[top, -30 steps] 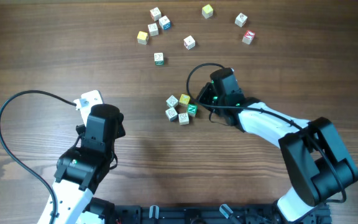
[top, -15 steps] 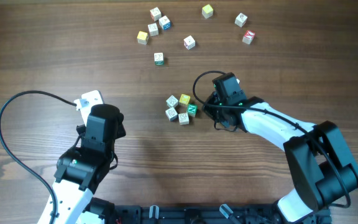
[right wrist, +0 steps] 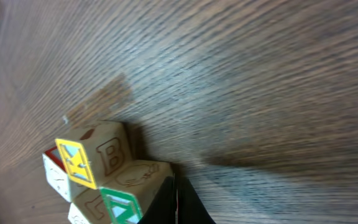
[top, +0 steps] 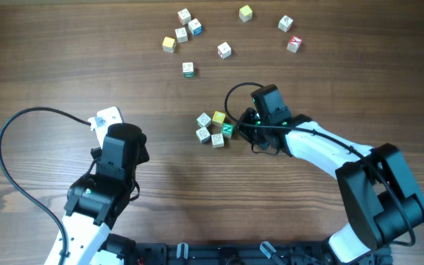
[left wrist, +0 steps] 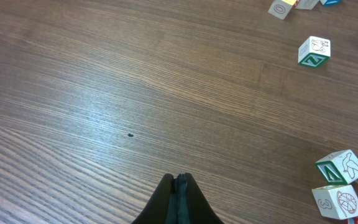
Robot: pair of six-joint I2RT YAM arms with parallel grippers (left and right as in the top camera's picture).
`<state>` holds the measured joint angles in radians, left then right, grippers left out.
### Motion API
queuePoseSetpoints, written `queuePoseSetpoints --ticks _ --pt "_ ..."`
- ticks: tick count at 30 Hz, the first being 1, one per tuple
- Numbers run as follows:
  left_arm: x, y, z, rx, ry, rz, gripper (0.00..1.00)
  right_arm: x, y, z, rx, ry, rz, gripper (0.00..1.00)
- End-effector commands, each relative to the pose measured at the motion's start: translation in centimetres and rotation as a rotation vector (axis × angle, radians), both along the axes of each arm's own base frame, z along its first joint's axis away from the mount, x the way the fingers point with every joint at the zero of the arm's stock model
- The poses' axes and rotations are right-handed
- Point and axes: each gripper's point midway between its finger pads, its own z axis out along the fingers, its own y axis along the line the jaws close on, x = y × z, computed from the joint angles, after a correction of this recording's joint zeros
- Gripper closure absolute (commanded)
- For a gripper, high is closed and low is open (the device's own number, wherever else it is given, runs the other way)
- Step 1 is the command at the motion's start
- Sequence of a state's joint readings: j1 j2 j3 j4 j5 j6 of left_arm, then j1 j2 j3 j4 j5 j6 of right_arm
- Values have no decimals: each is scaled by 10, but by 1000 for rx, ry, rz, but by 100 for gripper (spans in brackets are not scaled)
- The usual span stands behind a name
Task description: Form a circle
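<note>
- While both arms sit at the near edge of the wooden table [top: 359, 73], the circle [top: 214, 128] lies near the table's middle, a tight ring of five letter cubes that touch or nearly touch their neighbours.
- Its green "N" cube [top: 227, 129] is on the right side, the yellow cube [top: 218, 117] just beyond it on the far side, and three white cubes [top: 203, 134] make up the left and near sides.
- The right gripper [right wrist: 174, 185] has its jaws pressed together, holding nothing. Its tip sits low, hard against the ring's right side by the green-edged cube (the wrist view does not show clearly whether they actually touch).
- The left gripper [left wrist: 178, 182] is well to the left of the ring over bare wood, its jaws also pressed together and empty.
- Nine loose letter cubes [top: 224, 50] are scattered along the far side, well apart from the ring.
- A black cable [top: 9, 140] loops at the left.
</note>
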<state>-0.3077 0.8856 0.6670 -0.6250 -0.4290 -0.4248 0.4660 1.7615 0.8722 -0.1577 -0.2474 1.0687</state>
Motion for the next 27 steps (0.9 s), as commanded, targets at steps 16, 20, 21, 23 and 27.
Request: queuePoseSetpoints --ticks 16,20,21,23,27 --pt "2 -3 2 -19 -7 -4 96 1 13 12 32 -47 45 95" --pt "2 -3 2 -19 -7 -3 96 2 12 13 29 -52 43 96" --pt "2 -3 2 -19 -8 -3 96 2 12 12 28 -52 42 96" --pt "2 -3 2 -19 -7 -3 96 2 12 12 27 -52 43 96" --pt "2 -3 2 -19 -7 -3 96 1 5 8 -5 -41 27 95"
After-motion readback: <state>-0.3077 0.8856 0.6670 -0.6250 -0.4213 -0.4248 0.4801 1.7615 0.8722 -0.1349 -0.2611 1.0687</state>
